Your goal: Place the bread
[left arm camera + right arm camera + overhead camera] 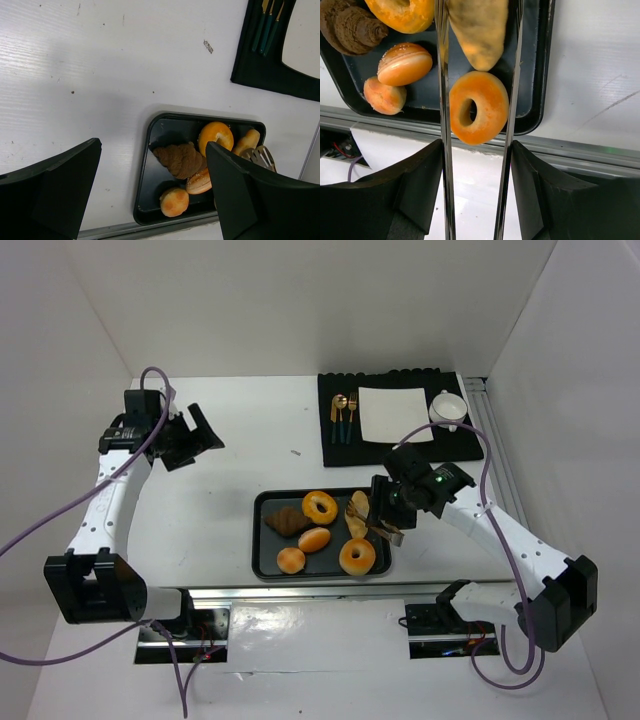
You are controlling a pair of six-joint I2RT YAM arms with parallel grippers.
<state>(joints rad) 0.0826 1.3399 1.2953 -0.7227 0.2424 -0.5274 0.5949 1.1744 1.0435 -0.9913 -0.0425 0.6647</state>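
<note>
While tongs (442, 125) straddle long roll (480, 30), donut (479, 107) lies just beside on tray (427, 97).

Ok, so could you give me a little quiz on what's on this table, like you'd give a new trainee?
1. True or false: the left pincer is holding a piece of bread.
2. How many ring-shaped breads lie in the black tray? A one, B two, C four.
3. Name the tool that the right pincer is shut on.

Key: 1 false, it is open and empty. 2 B. 3 tongs.
</note>
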